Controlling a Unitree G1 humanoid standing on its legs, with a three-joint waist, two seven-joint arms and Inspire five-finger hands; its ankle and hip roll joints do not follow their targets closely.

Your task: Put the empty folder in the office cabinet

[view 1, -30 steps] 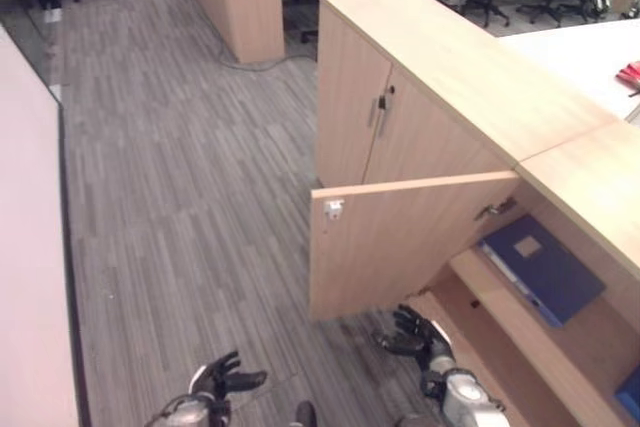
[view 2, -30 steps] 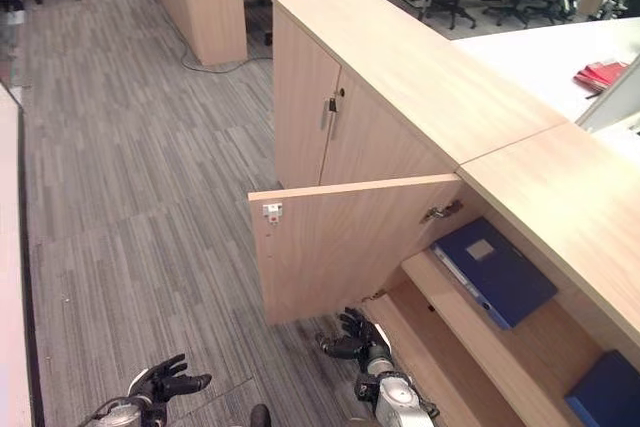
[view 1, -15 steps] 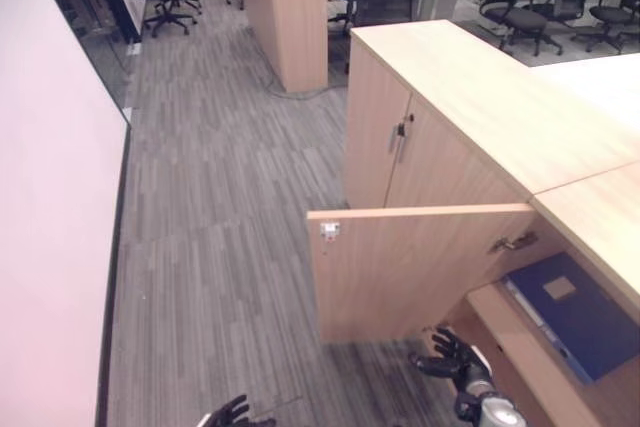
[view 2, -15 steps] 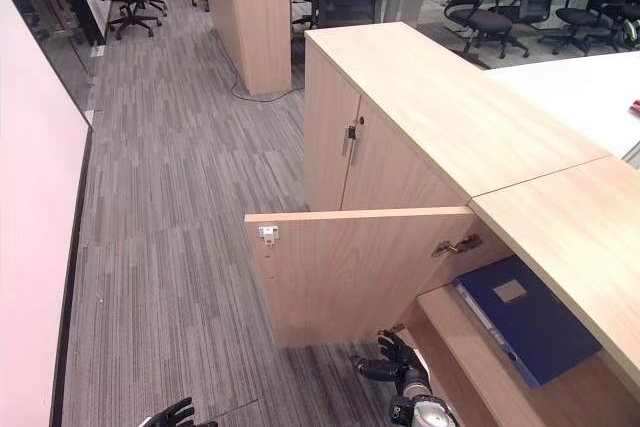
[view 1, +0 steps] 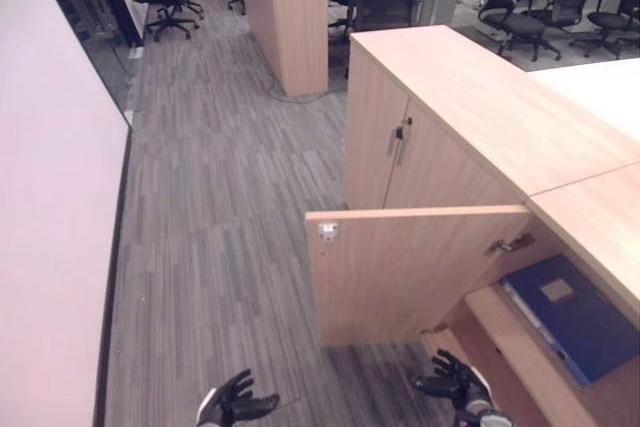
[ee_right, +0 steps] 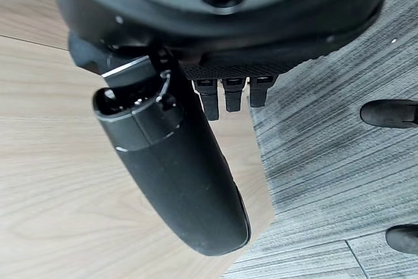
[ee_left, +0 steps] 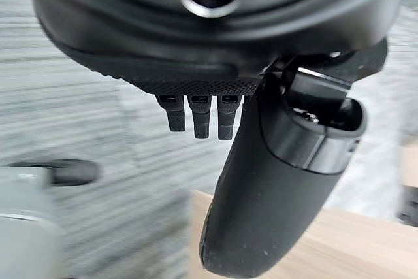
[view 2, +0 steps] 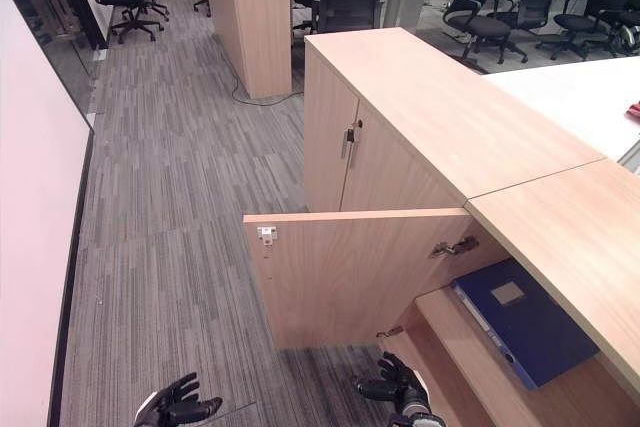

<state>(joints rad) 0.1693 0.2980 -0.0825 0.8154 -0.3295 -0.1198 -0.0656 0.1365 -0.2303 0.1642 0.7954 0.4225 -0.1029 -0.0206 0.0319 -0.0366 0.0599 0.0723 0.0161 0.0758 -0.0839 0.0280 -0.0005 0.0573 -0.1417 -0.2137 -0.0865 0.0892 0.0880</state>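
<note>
In the left eye view we see the cabinet (view 1: 470, 147) with its door (view 1: 410, 272) swung open toward the carpet (view 1: 220, 207). The blue folder (view 1: 575, 312) lies flat on the shelf (view 1: 520, 362) inside, just behind the open door. Our left hand (view 1: 235, 405) sits low over the carpet, fingers spread and empty. Our right hand (view 1: 455, 385) is low beside the door's bottom edge, near the shelf, fingers loosely spread and holding nothing.

The right eye view gives the same scene: the folder (view 2: 525, 319) rests on the shelf under the light wooden counter (view 2: 560, 237), with office chairs (view 2: 480, 7) far behind. The left hand (view 2: 175, 405) and right hand (view 2: 395, 387) are well apart from each other, and neither touches the folder.

In the left wrist view, the left hand (ee_left: 196, 112) hangs with relaxed fingers above the carpet, the thumb (ee_left: 261, 200) over a wood surface.

In the right wrist view, the right hand (ee_right: 228, 93) is likewise relaxed and empty, its thumb (ee_right: 189, 181) over wood panel beside the carpet.
</note>
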